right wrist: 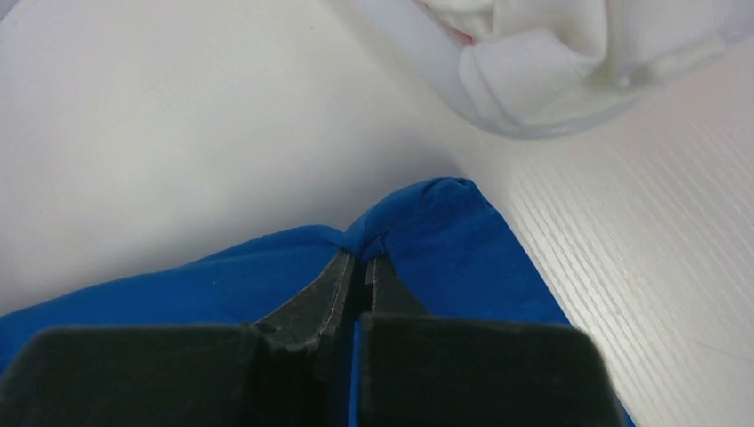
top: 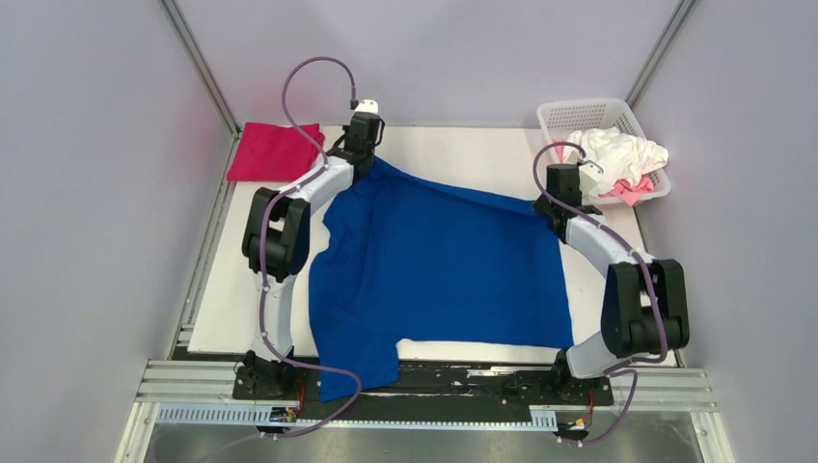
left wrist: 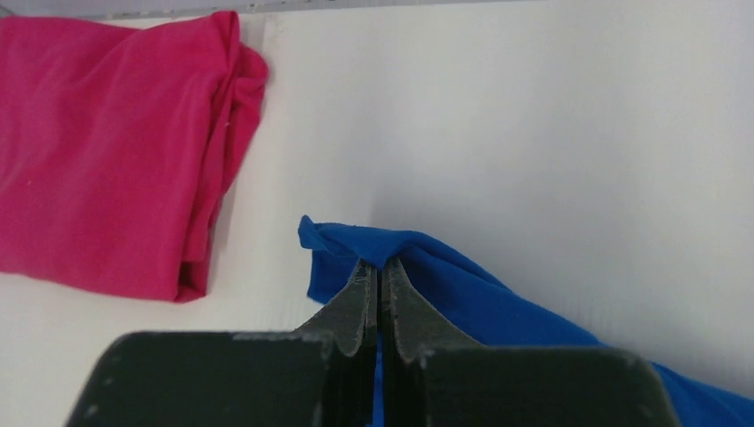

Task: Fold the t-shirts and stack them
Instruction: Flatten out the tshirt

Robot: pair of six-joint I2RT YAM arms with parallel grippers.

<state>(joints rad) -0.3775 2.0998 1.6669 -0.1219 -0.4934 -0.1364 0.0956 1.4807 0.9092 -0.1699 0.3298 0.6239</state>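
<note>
Left gripper (left wrist: 381,267) and right gripper (right wrist: 360,259) pinch blue t-shirt (top: 444,260).

White table (top: 463,145), basket (top: 579,106), rails (top: 193,386), grey walls (top: 87,193).
The white slotted plastic basket sits at the table's far right corner, aluminium rails run along its near edge, and pale walls enclose three sides.
</note>
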